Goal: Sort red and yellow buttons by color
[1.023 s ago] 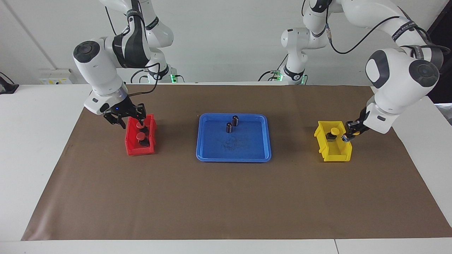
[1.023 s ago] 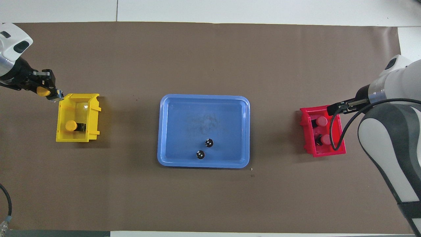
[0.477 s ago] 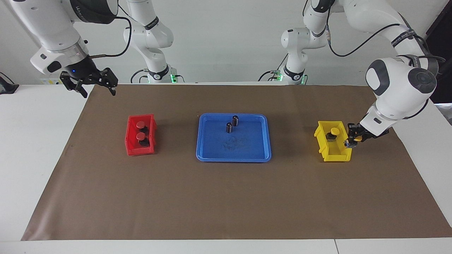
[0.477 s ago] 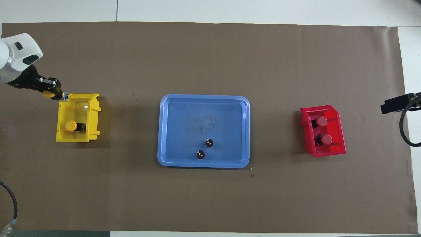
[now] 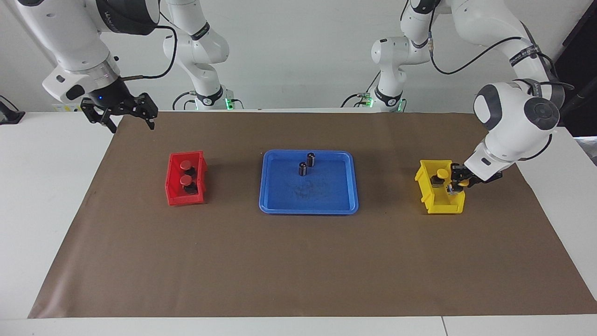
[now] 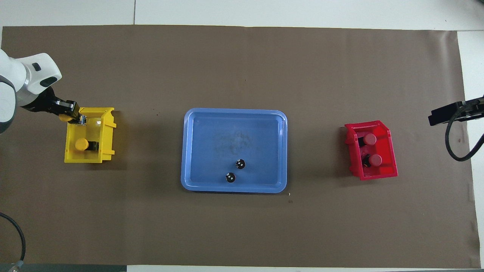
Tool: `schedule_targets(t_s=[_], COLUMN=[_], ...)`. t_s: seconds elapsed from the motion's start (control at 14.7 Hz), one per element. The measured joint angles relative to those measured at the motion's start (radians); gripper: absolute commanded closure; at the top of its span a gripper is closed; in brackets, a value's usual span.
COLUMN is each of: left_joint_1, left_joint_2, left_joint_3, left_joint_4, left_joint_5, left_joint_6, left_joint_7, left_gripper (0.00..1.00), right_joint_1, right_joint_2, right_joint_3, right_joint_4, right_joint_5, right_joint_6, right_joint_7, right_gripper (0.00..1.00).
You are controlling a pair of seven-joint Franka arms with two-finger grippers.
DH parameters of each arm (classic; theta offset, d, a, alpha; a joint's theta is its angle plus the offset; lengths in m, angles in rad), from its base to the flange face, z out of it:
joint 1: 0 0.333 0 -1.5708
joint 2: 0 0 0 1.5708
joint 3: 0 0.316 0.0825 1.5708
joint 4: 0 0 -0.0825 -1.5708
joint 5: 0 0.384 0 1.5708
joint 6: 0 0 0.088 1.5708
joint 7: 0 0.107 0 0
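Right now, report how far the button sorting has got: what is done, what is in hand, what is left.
Done: two red-capped push-buttons lie in the red plastic bin, and one yellow-capped push-button lies in the yellow plastic bin. In hand: the left claw, shut on the last yellow-capped button, is at that bin's rim. Left: dropping it in. The right claw is open, raised over the table's edge.

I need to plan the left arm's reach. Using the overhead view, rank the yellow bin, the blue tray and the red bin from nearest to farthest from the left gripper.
The left gripper, shut on a yellow button, is over the yellow bin's rim.
1. Yellow bin: right under it, at the left arm's end.
2. Blue tray: mid-table.
3. Red bin: at the right arm's end.
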State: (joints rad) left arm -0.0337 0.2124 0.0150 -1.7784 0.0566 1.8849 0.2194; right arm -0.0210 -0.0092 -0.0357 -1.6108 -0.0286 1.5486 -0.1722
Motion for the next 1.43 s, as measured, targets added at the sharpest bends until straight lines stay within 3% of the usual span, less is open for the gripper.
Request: schedule_targets(t_s=[0.2,1.09,1.23,1.3,1.36,1.43], left_joint_1=[0.000,-0.010,-0.011,-0.011,-0.011,-0.011], left_joint_2=[-0.023,-0.012,-0.012,-0.012,-0.012,-0.012], left_joint_3=[-0.001,-0.004,-0.004,-0.004,-0.004,-0.004], left_joint_4=[-0.066,-0.200,-0.214,-0.219,-0.220,-0.220], left_joint_5=[0.000,-0.001,-0.001,-0.001,-0.001,-0.001], left_joint_6=[0.066,0.256,0.276,0.284,0.286,0.287], left_joint_7=[0.000,-0.045,-0.047,-0.048,-0.048,-0.048], left_gripper=[0.99,0.97,0.81,0.61,0.55,0.55], right_joint_1=[0.037,0.044,0.043,0.043,0.043,0.042], right_joint_2=[0.007,-0.011,-0.018,-0.021,-0.024,-0.024], right_joint_3=[-0.052,-0.056,-0.058,-0.058,-0.058,-0.059], right_joint_4=[0.006,0.013,0.013,0.013,0.013,0.013], right_joint_5=[0.000,0.000,0.000,0.000,0.000,0.000], right_joint_6=[0.000,-0.062,-0.076,-0.079,-0.080,-0.080], right_joint_7=[0.000,0.000,0.000,0.000,0.000,0.000], right_gripper=[0.00,0.00,0.00,0.00,0.00,0.00])
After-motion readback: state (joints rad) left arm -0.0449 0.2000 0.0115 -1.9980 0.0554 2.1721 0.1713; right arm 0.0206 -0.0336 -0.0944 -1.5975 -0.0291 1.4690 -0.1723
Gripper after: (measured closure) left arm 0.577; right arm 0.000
